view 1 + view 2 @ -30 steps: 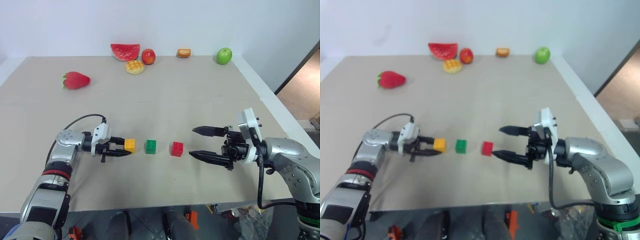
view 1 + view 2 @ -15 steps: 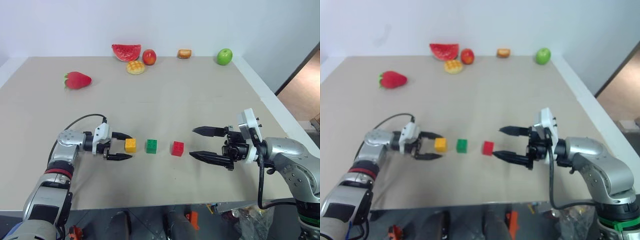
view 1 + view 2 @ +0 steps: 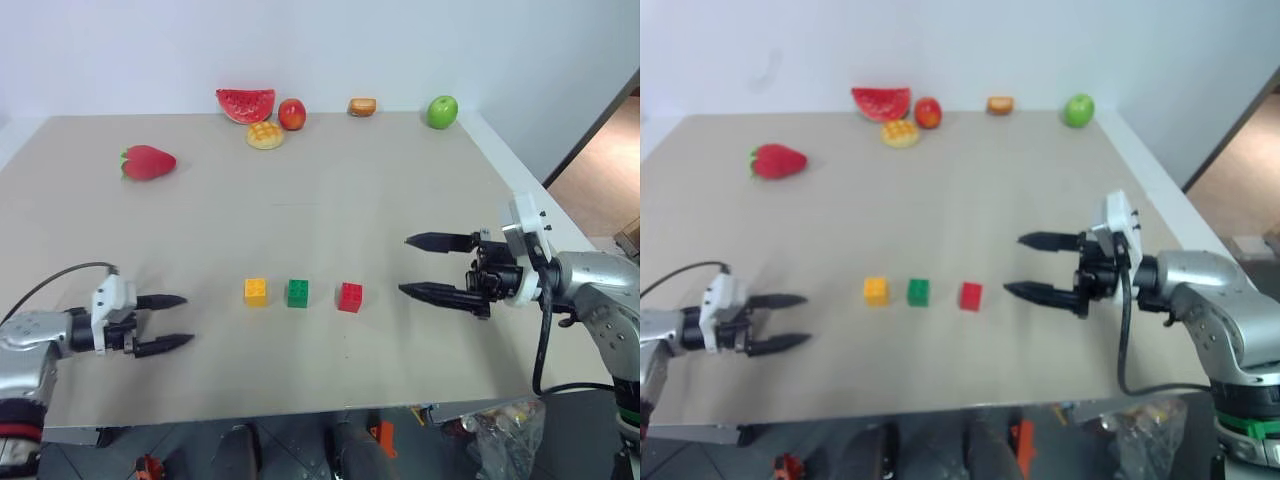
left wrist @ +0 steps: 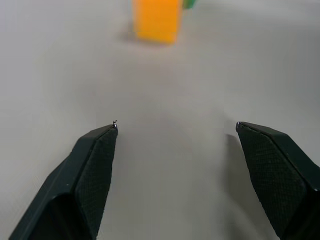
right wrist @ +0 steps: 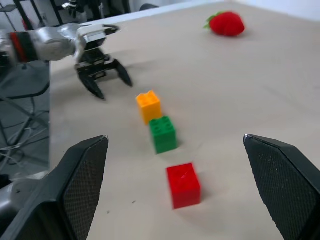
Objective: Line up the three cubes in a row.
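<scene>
Hovering spread and empty near the tabletop front: left tool, right tool. Sitting between them in a row, apart: yellow-orange cube, green cube, red cube. Lying farther back: strawberry.

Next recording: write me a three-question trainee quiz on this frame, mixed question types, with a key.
1. True or false: the left gripper is shut on the yellow-orange cube.
2. Which cube sits in the middle of the row? A) red cube B) green cube C) yellow-orange cube
3. Fill in: the toy nearest the table's left edge is the red ____.

Key
1. False: both the left gripper and the right gripper are open and clear of the cubes.
2. B.
3. Strawberry.
</scene>
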`<act>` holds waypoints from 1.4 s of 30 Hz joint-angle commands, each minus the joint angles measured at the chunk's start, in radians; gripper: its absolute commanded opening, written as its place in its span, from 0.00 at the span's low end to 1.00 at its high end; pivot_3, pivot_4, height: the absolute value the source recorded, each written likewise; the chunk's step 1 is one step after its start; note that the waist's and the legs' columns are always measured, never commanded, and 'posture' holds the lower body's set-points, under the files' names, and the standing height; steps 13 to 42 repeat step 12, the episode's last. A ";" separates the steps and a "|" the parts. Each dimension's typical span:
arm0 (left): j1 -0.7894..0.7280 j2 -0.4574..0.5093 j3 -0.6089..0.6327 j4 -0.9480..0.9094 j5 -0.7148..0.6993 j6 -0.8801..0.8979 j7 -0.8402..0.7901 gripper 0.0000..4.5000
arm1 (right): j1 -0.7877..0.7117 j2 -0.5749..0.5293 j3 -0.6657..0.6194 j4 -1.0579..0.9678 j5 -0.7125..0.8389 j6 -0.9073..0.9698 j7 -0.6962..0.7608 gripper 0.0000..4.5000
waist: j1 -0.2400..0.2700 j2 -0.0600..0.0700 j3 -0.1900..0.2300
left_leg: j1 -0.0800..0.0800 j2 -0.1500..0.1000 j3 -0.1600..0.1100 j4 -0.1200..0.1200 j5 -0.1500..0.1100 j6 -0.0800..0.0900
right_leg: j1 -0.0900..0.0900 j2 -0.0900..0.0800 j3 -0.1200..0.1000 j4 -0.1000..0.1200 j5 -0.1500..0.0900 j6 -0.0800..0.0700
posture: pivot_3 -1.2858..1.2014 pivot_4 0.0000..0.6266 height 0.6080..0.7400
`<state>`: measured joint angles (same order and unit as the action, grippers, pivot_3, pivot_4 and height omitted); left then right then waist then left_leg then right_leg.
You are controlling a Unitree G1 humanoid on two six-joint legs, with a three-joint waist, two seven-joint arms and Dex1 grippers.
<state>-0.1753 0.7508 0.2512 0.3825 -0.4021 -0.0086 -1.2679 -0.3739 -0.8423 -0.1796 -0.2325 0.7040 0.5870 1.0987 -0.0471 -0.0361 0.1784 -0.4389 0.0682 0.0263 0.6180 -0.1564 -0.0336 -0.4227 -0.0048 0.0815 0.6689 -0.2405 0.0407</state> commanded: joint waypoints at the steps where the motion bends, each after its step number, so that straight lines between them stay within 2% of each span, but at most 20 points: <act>1: -0.041 -0.078 0.136 -0.100 -0.091 0.204 0.344 0.87 | -0.025 0.069 0.018 0.079 -0.089 -0.082 -0.093 1.00 | 0.004 0.000 0.000 | 0.000 0.000 0.000 0.001 0.000 0.000 | 0.000 0.000 -0.001 0.000 0.000 0.000 | 0.52 0.24 1.00; 4: -0.072 -0.205 0.229 -0.271 -0.167 0.387 0.684 0.87 | -0.046 0.194 0.049 0.203 -0.207 -0.174 -0.247 1.00 | 0.005 -0.001 0.000 | -0.001 0.000 0.000 0.003 0.002 0.002 | 0.002 -0.002 -0.002 0.000 0.003 0.004 | 0.52 0.24 1.00; 6: -0.079 -0.255 0.249 -0.378 -0.180 0.464 0.830 0.87 | -0.058 0.258 0.053 0.271 -0.261 -0.220 -0.325 1.00 | 0.003 -0.002 0.000 | -0.001 -0.001 0.001 0.005 0.002 0.002 | 0.003 -0.002 0.000 -0.001 0.005 0.006 | 0.52 0.24 1.00; 11: -0.056 -0.325 0.297 -0.520 -0.227 0.548 1.008 0.87 | -0.045 0.389 0.001 0.345 -0.314 -0.298 -0.506 1.00 | 0.001 -0.001 0.000 | -0.002 -0.002 0.002 0.003 0.002 0.002 | 0.002 -0.001 0.002 -0.001 0.007 0.011 | 0.52 0.24 1.00; 42: -0.038 -0.335 0.303 -0.536 -0.224 0.533 1.015 0.87 | -0.031 0.411 -0.008 0.331 -0.310 -0.300 -0.532 1.00 | 0.001 -0.001 0.000 | -0.002 -0.002 0.002 0.002 0.002 0.002 | 0.001 0.000 0.003 -0.001 0.007 0.011 | 0.52 0.24 1.00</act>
